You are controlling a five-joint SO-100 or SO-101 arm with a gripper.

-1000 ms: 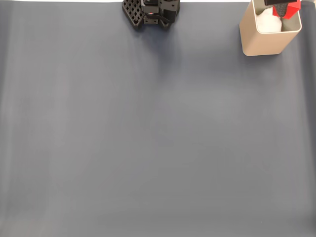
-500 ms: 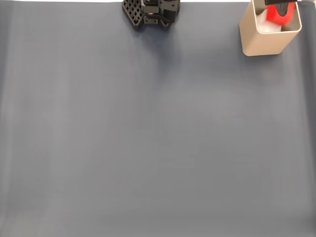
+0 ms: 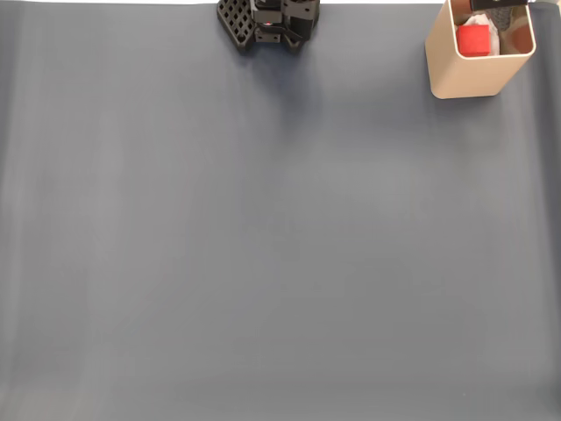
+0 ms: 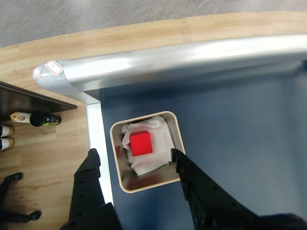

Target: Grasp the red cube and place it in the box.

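The red cube (image 3: 474, 39) lies inside the box (image 3: 465, 81), at the far right corner of the grey mat in the fixed view. From the wrist view, the red cube (image 4: 141, 143) rests on crumpled white paper in the box (image 4: 116, 160). My gripper (image 4: 135, 154) hangs above the box, open, with one black finger on each side of it and nothing between them. A dark part of the arm (image 3: 501, 3) shows at the top edge above the box.
A second arm's black gripper shows at the mat's far edge, left of the box. In the wrist view a metal rail (image 4: 192, 55) borders the table beyond the box. Past it are wooden floor and bottles (image 4: 33, 118).
The red cube was held at the box's mouth and has dropped from the gripper. It now lies inside the box. The fingers have opened.
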